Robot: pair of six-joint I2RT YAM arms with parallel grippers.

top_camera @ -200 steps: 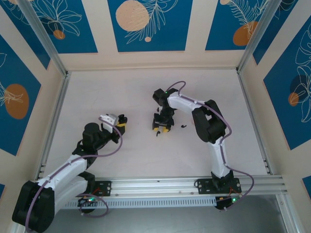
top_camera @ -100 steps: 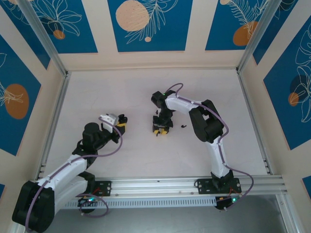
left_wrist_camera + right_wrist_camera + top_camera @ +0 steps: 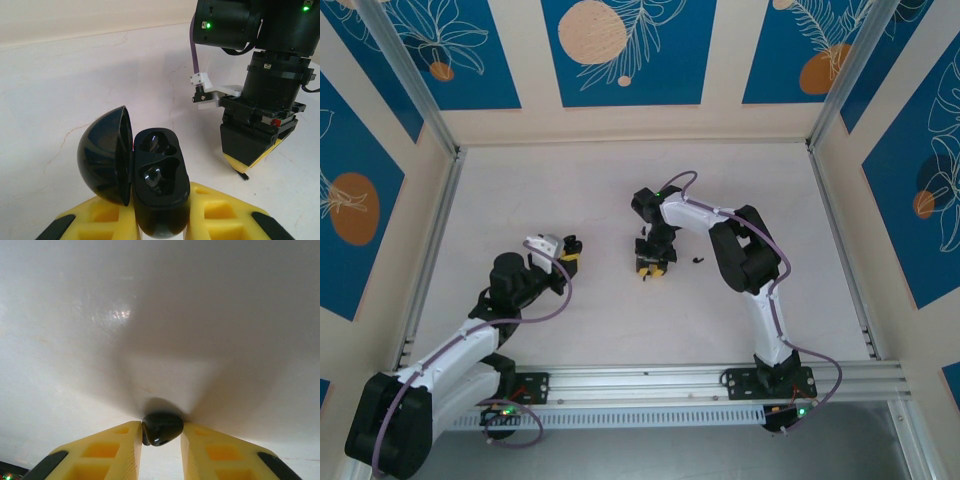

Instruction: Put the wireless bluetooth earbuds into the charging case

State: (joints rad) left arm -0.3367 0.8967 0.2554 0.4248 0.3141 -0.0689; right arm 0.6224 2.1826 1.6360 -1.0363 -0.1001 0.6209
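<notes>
Earbud [image 3: 161, 429], dark and glossy, on tabletop [image 3: 620, 180] near centre, between closing yellow fingers of right tool [image 3: 652, 266]. Second earbud [image 3: 698, 259] lies near, on its right. Charging case [image 3: 157, 185], lid open, clamped in left tool [image 3: 570, 252], well apart.

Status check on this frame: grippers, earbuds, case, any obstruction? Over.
Left gripper shut on the open charging case, which looks empty. Right gripper down at the table, closing on one earbud. Second earbud loose beside it. Nothing in the way.
</notes>
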